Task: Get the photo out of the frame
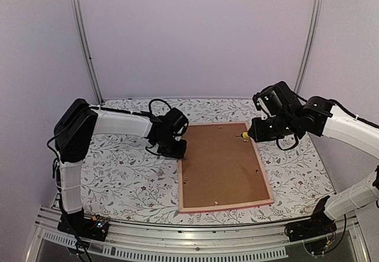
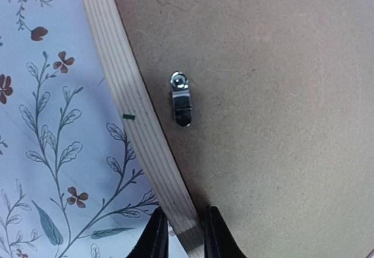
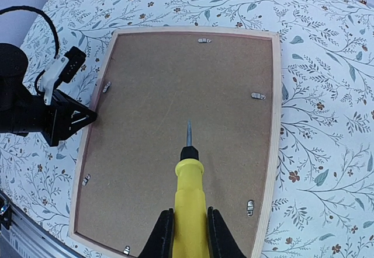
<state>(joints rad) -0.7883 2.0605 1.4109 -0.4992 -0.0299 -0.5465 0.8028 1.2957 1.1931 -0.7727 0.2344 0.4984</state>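
The frame (image 1: 180, 185) lies face down on the counter (image 1: 124, 173), right of centre, its pale wooden back rim and brown backing (image 1: 222, 164) turned up; a thin pink edge shows around the outside. The photo cannot be seen from this side. Small metal clips (image 2: 181, 100) sit along the inner edge of the rim, lying over the backing. The left gripper (image 2: 186, 237) is partway along the frame's left rail, its jaws clenched on the rail, one outside over the floral cloth, the other inside over the backing. The right gripper (image 3: 190, 229) hangs above the frame's far right corner, its jaws grasping the yellow handle of a screwdriver (image 3: 190, 188), whose tip points over the backing, clear of the clips.
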